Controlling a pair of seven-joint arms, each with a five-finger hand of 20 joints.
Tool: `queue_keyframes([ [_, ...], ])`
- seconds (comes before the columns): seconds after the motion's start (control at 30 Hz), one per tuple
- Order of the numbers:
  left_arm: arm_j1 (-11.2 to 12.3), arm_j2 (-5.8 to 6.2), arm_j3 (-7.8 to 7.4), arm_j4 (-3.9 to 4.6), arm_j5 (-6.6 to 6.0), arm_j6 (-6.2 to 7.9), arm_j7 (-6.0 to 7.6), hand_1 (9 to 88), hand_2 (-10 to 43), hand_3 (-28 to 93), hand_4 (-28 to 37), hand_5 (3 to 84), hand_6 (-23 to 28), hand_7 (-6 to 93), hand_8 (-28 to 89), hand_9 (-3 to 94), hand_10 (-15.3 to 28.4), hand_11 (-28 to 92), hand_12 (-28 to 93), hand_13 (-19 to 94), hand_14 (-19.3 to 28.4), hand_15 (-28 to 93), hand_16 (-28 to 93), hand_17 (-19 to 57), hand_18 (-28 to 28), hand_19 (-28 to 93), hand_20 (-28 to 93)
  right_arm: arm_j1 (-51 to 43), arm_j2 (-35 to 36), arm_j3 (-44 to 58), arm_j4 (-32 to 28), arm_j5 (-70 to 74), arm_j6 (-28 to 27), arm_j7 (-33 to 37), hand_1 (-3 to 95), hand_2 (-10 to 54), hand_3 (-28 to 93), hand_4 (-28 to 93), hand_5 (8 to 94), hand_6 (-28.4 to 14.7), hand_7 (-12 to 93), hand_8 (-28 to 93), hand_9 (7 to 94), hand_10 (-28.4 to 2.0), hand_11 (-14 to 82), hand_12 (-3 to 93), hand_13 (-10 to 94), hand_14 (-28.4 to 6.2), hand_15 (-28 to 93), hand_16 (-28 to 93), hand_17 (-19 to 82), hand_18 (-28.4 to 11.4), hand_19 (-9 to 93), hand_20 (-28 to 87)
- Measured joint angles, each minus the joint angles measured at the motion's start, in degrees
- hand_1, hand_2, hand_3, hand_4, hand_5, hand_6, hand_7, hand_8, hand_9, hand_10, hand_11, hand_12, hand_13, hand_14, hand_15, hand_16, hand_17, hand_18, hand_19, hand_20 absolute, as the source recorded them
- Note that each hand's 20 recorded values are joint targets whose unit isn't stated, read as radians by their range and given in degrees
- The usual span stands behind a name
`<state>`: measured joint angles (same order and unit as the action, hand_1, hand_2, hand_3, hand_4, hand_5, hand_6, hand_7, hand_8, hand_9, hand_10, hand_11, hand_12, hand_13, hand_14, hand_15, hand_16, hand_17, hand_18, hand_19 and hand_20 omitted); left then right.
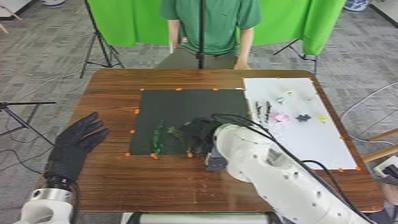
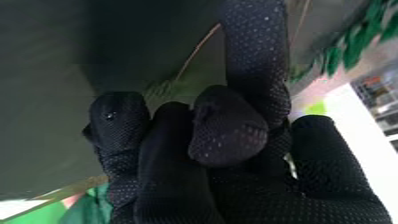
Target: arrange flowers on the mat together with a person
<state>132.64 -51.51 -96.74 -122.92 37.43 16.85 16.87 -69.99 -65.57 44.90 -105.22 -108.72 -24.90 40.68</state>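
Flowers (image 1: 281, 117) within white sheet's (image 1: 315, 150) edges, left fingers (image 1: 91, 122) relaxed, right fingers (image 1: 203, 130), cannot tell

Even, fairly bright light covers the brown wooden table (image 1: 108, 187) in the head view; the white rectangular sheet (image 1: 315, 147) gleams, the black rectangular mat (image 1: 191, 102) looks dark. The right wrist view is dimmer, deeply shadowed, with glaring pale patches near its edges.
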Motion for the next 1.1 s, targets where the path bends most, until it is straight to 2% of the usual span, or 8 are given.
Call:
queue_keyframes([
  [0.1, 0.2, 0.0, -0.2, -0.03, -0.02, 0.03, 0.19, 28.8, 4.1, 70, -25.5, 39.9, 3.8, 17.0, -9, 34.8, 14.0, 28, 14, 33, 17.7, 34, -2, -2.5, 22.5, 51, 5, -2.41, 1.22, 4.27, -3.14, 1.51, 0.03, -0.12, 8.1, 33.9, 64, -25, 89.0, -1.4, 34, -8, 88.1, -12.4, 58.8, 41.3, 84, -11.4, 84, 32, 41, -24.6, 91, 38],
  [0.2, 0.39, -0.01, -0.35, -0.04, -0.03, 0.06, 0.36, 28.9, 4.1, 70, -25.6, 39.9, 3.7, 17.0, -8, 34.9, 14.0, 28, 14, 33, 17.7, 34, -2, -2.5, 22.5, 51, 5, -5.78, 1.88, 11.63, -5.98, 7.27, 0.29, -1.35, 15.2, 22.2, 72, -26, 71.2, -3.7, 31, -10, 70.6, -15.8, 51.5, 36.9, 67, -14.5, 75, 28, 28, -21.7, 76, 32],
  [0.27, 0.39, -0.04, -0.35, -0.04, -0.03, 0.06, 0.47, 28.5, 4.0, 69, -25.6, 39.5, 3.6, 16.8, -8, 34.7, 13.9, 28, 14, 33, 17.6, 34, -2, -2.2, 24.6, 51, 5, -8.8, 1.99, 18.17, -6.55, 14.17, 1.84, -5.02, 17.6, 18.3, 76, -26, 63.1, -5.0, 25, -11, 63.1, -17.3, 42.3, 32.4, 62, -14.6, 67, 24, 25, -21.7, 72, 30],
  [0.37, 0.39, -0.08, -0.35, -0.04, -0.04, 0.06, 0.7, 28.1, 3.8, 69, -25.9, 39.1, 3.7, 16.5, -8, 34.6, 13.9, 28, 14, 33, 17.7, 34, -2, -1.8, 26.0, 51, 5, -14.48, 3.35, 26.41, -6.72, 25.02, 10.13, -15.73, 19.3, 12.4, 81, -24, 55.9, -5.5, 23, -11, 55.6, -17.0, 34.5, 29.0, 54, -15.4, 57, 21, 23, -21.9, 69, 29],
  [0.47, 0.4, -0.18, -0.35, -0.03, -0.3, 0.04, 1.13, 28.0, 3.5, 70, -26.0, 39.1, 3.9, 16.4, -8, 33.9, 13.9, 28, 14, 33, 17.6, 33, -2, -1.3, 26.5, 51, 4, -21.7, 6.17, 33.04, -9.03, 32.72, 20.45, -26.5, 19.6, 7.5, 84, -24, 49.6, -4.5, 24, -12, 49.2, -16.0, 27.7, 26.4, 45, -14.5, 48, 18, 19, -21.6, 63, 28],
  [0.57, 0.51, -0.26, -0.52, -0.03, -0.46, 0.03, 1.27, 29.1, 3.1, 70, -24.7, 39.0, 4.1, 16.5, -8, 32.9, 14.1, 28, 14, 32, 17.7, 34, -2, -0.1, 25.7, 50, 2, -29.67, 8.84, 41.45, -12.03, 39.12, 25.14, -33.44, 19.8, 3.6, 85, -24, 43.8, -4.4, 22, -12, 43.2, -15.0, 20.3, 24.7, 38, -13.2, 35, 21, 15, -21.2, 55, 26],
  [0.8, 1.75, -0.24, -2.75, -0.18, -0.62, -0.18, 1.86, 30.1, 2.4, 69, -22.6, 38.3, 4.7, 16.8, -8, 30.6, 13.9, 29, 14, 30, 17.1, 34, -2, 0.7, 24.4, 50, 0, -43.53, 10.78, 57.15, -12.44, 53.98, 25.34, -45.29, 18.8, 1.4, 85, -25, 39.9, -5.6, 17, -11, 39.3, -14.1, 15.4, 23.0, 33, -12.7, 25, 23, 14, -20.4, 49, 22],
  [1.1, 1.9, -0.06, -3.01, -0.42, -0.82, 0.06, 2.47, 29.1, 2.4, 69, -23.3, 38.7, 4.2, 17.1, -8, 31.3, 13.5, 29, 14, 30, 16.9, 33, -2, -2.1, 23.5, 52, 1, -53.02, 7.67, 59.48, -13.3, 53.01, 25.51, -46.7, 18.8, 0.9, 85, -25, 42.4, -5.2, 18, -11, 41.7, -14.5, 16.2, 23.1, 37, -12.3, 26, 25, 14, -21.2, 50, 24],
])
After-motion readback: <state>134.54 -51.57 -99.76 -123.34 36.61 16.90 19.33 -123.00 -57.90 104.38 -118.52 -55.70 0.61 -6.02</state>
